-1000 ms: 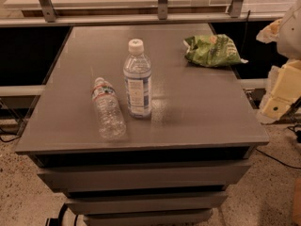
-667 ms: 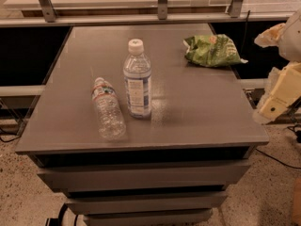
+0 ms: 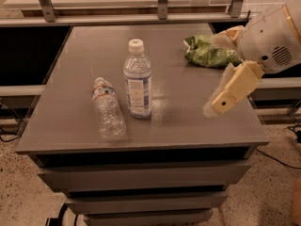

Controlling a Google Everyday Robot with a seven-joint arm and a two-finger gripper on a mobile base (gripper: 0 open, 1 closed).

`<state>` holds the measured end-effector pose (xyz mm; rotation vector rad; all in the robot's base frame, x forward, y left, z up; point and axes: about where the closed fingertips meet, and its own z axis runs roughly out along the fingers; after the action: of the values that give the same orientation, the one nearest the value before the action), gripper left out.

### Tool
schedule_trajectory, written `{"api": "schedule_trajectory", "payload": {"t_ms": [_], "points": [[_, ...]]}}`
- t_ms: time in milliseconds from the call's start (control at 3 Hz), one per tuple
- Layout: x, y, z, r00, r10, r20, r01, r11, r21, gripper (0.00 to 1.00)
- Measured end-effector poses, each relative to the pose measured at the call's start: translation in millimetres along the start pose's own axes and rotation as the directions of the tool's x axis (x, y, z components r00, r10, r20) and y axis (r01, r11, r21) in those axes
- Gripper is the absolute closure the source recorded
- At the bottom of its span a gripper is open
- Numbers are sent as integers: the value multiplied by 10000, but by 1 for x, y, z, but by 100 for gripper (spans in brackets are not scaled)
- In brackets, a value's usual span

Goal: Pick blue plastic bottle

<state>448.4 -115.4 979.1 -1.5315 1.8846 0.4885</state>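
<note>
Camera view: the gripper has swung in from the right edge and now hangs over the right side of the table, where a moment ago it sat out past the table's corner. The white arm behind it has come further into sight too and now covers part of the far right corner. The claw is fully open. It grasps nothing and is well apart from both bottles.

Nothing on the table has shifted. The blue bottle is in the same spot near the middle of the tabletop, left of the gripper. The small bottle lies just beside it on the left, and the green bag stays crumpled at the far right.

The blue bottle carries a blue-and-white label around its body. There is print on it, but none of it can be read. The small bottle has a red band on its label near the neck, also unreadable. No writing can be made out on the bag.

The blue bottle stands upright on its base, long axis vertical and white cap pointing straight up. The small bottle lies on its side, its cap towards the far side of the table and its base towards the near edge. Whether the two bottles touch cannot be told.
</note>
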Motion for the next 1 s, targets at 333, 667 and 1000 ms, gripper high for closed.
{"api": "schedule_trajectory", "payload": {"t_ms": [333, 667, 1000], "points": [[-53, 12, 28, 9877, -311, 1535, 375, 9985, -391, 0], [-95, 22, 49, 9702, -490, 2373, 605, 9973, -415, 0], [-137, 26, 87, 9517, -492, 3032, 631, 9973, -363, 0]]}}
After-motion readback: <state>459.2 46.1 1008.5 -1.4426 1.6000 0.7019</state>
